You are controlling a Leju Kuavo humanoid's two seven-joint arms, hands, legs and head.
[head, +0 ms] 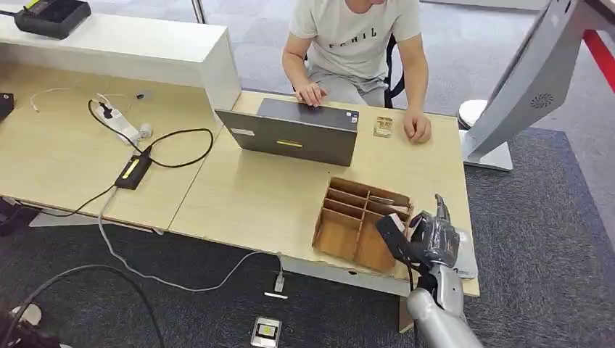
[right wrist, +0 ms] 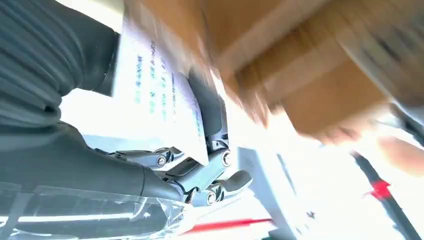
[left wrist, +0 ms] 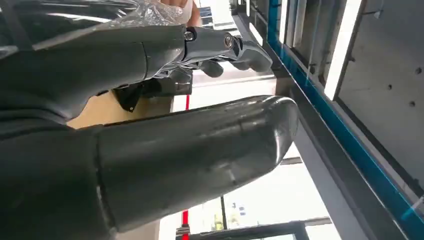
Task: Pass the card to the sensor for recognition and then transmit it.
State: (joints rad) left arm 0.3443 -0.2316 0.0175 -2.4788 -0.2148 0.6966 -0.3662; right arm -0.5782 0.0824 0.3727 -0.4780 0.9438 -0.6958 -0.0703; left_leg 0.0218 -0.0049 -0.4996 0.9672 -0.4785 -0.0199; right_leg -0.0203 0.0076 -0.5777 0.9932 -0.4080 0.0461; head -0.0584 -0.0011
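My right hand (head: 426, 235) hovers over the right end of a wooden divider box (head: 360, 221) at the desk's near edge. In the right wrist view a white card (right wrist: 160, 90) with green print lies between the thumb and the dark fingers (right wrist: 212, 112), held by that hand (right wrist: 190, 175). A pale corner of the card (head: 396, 217) shows by the thumb in the head view. A small tan sensor pad (head: 383, 127) lies on the desk by the seated person's hand (head: 417, 129). My left hand (left wrist: 190, 100) holds nothing, its fingers apart from the thumb.
A dark laptop (head: 294, 130) stands behind the box, with the person (head: 355, 43) seated behind it. A power strip (head: 122, 123), an adapter (head: 133, 170) and cables lie on the left. A white sheet (head: 466, 257) lies under my right hand. A grey stand (head: 533, 80) rises on the right.
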